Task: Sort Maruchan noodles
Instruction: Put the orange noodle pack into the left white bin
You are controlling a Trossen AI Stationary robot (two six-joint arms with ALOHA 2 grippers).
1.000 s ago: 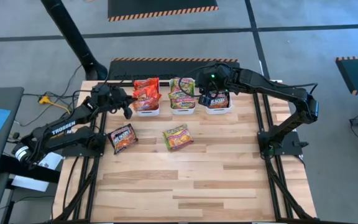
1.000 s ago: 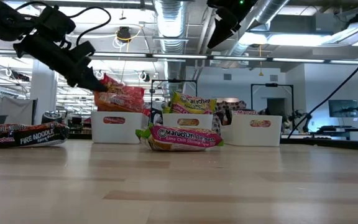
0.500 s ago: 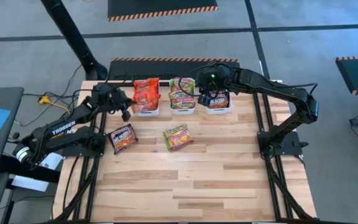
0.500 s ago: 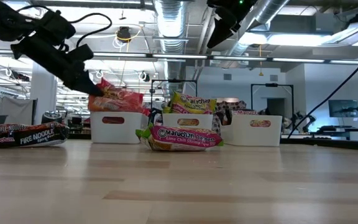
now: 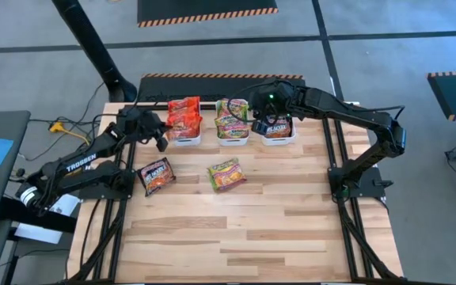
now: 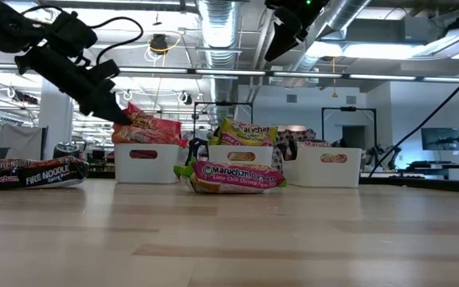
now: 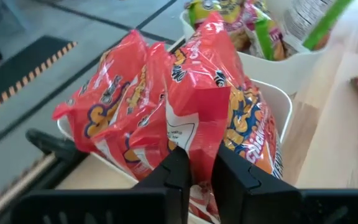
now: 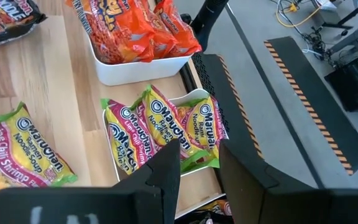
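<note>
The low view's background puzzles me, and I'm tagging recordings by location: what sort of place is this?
Probably an industrial lab or workshop hall. Bare ceiling ducts and strip lights hang over an open floor, a monitor stands at the far right, and hazard-striped floor mats lie beyond the wooden table.

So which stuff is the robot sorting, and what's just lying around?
For the job:
- red noodle packets in the left bin
- green packets in the middle bin
- black packets in the right bin
- loose green packet
- loose black packet

Just lying about:
- yellow cable
</note>
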